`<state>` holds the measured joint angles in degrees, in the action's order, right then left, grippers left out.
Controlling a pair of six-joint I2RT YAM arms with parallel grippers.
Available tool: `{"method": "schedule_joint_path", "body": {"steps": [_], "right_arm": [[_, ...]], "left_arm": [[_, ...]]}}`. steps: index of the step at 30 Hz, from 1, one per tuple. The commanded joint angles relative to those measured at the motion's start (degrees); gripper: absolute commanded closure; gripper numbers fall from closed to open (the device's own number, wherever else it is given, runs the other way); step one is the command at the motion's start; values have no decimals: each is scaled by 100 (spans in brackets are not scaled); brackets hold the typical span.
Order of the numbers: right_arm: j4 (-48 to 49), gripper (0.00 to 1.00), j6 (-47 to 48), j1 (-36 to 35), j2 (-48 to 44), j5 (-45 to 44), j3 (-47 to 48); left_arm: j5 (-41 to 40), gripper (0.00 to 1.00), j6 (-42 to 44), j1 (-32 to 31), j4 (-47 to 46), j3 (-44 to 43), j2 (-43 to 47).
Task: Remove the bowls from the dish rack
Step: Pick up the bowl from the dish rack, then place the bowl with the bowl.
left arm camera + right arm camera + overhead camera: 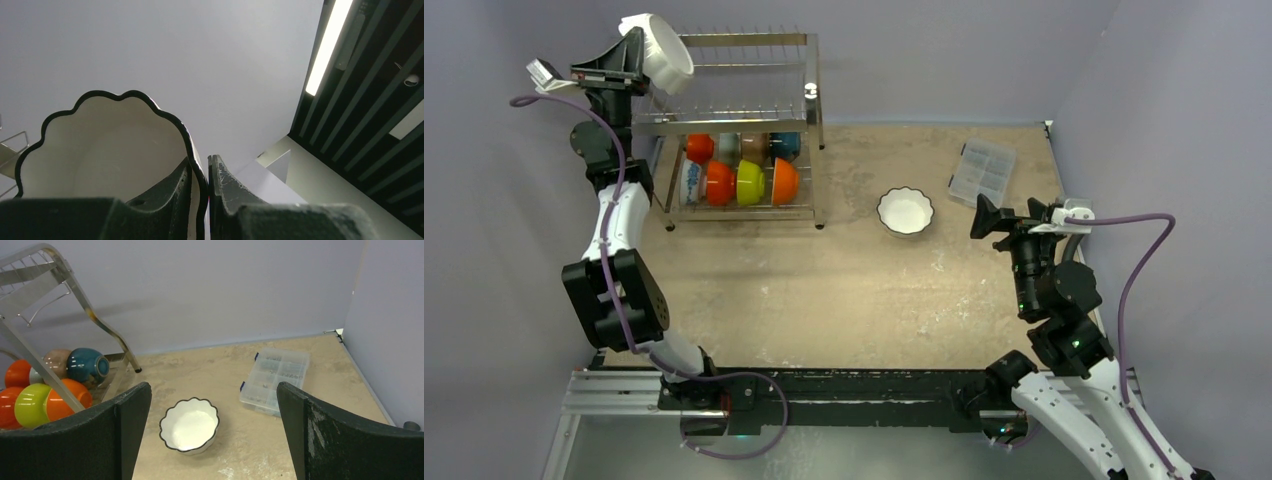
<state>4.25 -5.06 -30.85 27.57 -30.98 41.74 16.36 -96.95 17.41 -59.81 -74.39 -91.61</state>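
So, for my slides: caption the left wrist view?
Left fingers pinch the black-edged rim of a white scalloped bowl, camera tilted upward.

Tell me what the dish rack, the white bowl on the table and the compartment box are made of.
Dish rack: likely polished steel; bright, reflective wires and frame. White bowl on the table: probably glazed ceramic; glossy, dark-edged scalloped rim. Compartment box: clear plastic; dividers show through.

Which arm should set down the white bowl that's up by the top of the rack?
Left. The left gripper pinches the rim of that white bowl, while the right gripper hangs open, far from the dish rack.
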Motion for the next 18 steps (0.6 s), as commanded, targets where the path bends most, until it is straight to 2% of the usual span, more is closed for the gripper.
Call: {"method": "schedule_joint_path", "body": {"steps": [1, 18], "right_arm": [[281, 1, 82, -35, -69, -121, -20], [290, 1, 44, -54, -24, -61, -49]], "left_arm": [[-11, 100, -275, -148, -1167, -543, -31], [748, 100, -219, -287, -1527, -803, 228]]}}
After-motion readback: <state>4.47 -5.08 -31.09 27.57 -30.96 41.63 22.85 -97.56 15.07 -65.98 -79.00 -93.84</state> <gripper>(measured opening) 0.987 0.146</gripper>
